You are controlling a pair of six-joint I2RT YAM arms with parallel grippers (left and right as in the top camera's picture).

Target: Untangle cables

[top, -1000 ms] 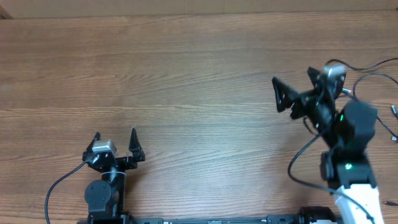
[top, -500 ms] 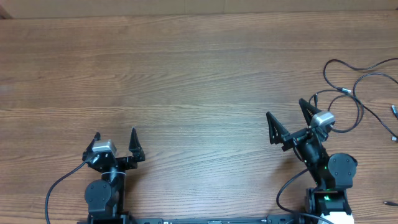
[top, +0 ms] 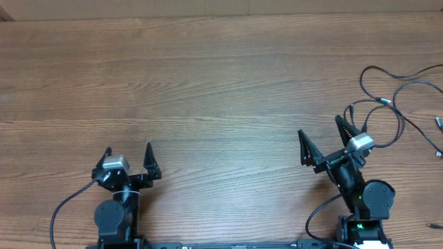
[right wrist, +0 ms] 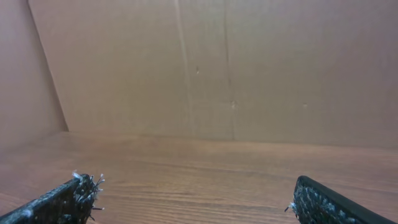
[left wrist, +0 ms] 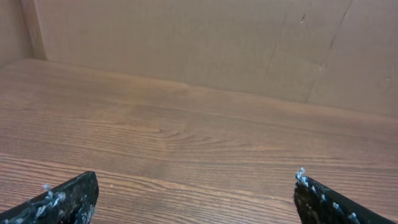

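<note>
The cables (top: 382,101) were seen lying in loose loops on the surface (top: 208,83), just beyond the right tool (top: 319,125). It and the left tool (top: 128,147) were held released and empty, seemingly parked clear.

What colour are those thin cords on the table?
Black cables, clearest in the overhead view.

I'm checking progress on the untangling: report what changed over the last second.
The right gripper, open and empty, drew back from the cables, which lie in loose loops at the right edge of the table. The left gripper stayed open and parked. The visible cable loops lie as before.
</note>
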